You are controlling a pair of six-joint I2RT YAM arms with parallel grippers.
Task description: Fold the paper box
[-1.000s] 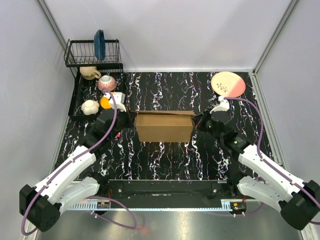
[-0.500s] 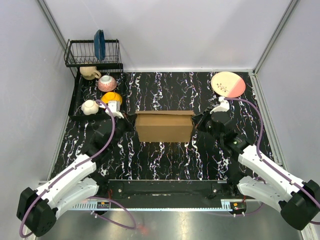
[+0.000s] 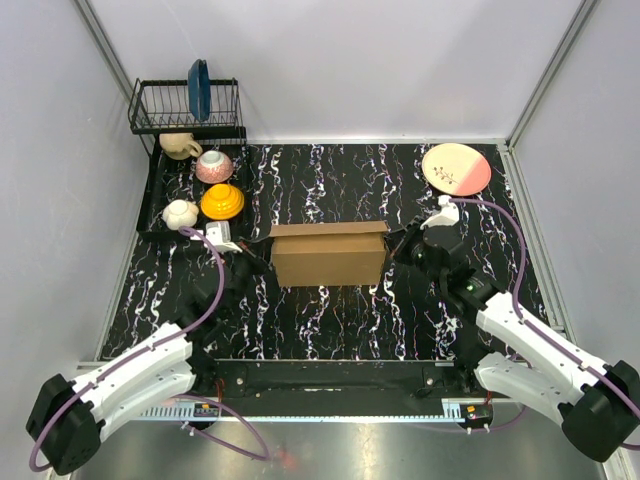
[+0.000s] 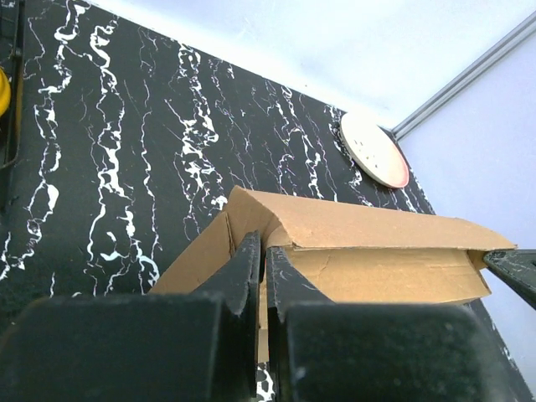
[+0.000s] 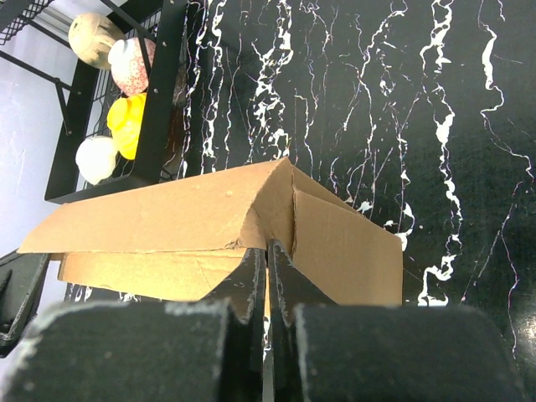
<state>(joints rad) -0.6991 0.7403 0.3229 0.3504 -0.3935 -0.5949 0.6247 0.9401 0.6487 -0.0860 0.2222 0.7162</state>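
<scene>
1. paper box [image 3: 328, 258] is stood mid surface [image 3: 330, 320], btwn both hands; top flap [image 4: 368, 226] isn't seen fully tucked.
2. left hand [image 4: 261, 251] is clenched, tips at box's left end. right hand [image 5: 268, 251] is clenched too, tips at right end corner. whether any card is pinched can't be told.
3. if one side is pushed harder, the light, unpinned box could be slid or spun.
4. w/ narrow tips, an end wall could be dented & tabs popped.
5. the untucked flap could spring up.
</scene>
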